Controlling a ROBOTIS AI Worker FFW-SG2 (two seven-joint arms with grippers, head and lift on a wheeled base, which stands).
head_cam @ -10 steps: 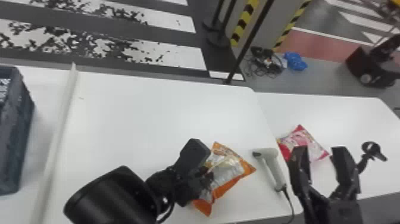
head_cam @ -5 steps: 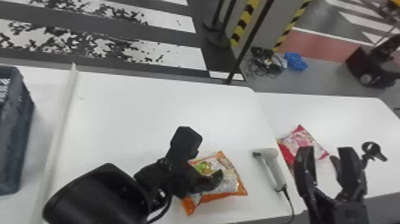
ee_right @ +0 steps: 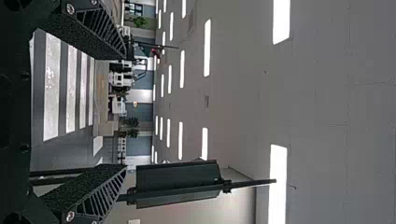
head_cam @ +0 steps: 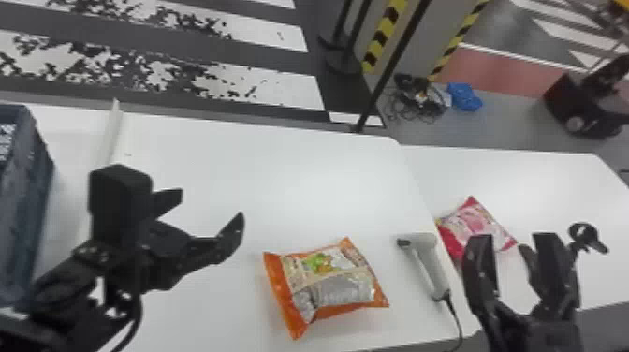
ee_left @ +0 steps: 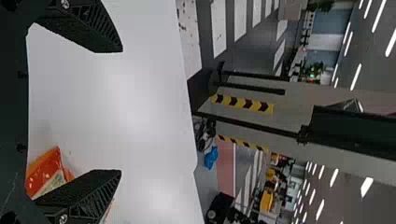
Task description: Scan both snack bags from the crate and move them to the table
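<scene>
1. Head view, left side: the left gripper (head_cam: 210, 205) is held above the white table (head_cam: 281, 173), its jaws wide apart. It is between the blue crate (head_cam: 40, 201) at the view's left edge and the orange snack bag (head_cam: 327, 281). A pale strip (head_cam: 111, 133) runs across the tabletop near the crate.
2. Head view, middle: the orange snack bag lies flat on the white table, apart from the left gripper. Just to its right is the handheld scanner (head_cam: 428, 262), lying on the same table, its cable (head_cam: 456, 320) leading off toward the near edge.
3. Head view, right side: the pink snack bag (head_cam: 472, 224) lies at the near left part of the second table (head_cam: 529, 173), close to where the two tables meet. The right gripper (head_cam: 512, 238) stands open in front of it, covering part of the bag. A small black object (head_cam: 585, 236) is to its right.
4. Left wrist view: the left gripper (ee_left: 121, 111) has its jaws spread. The orange snack bag is partly hidden behind one finger.
5. Right wrist view: the right gripper (ee_right: 125, 111) is open too, facing the room, with ceiling lights (ee_right: 281, 21) and a dark panel (ee_right: 177, 184) beyond.
</scene>
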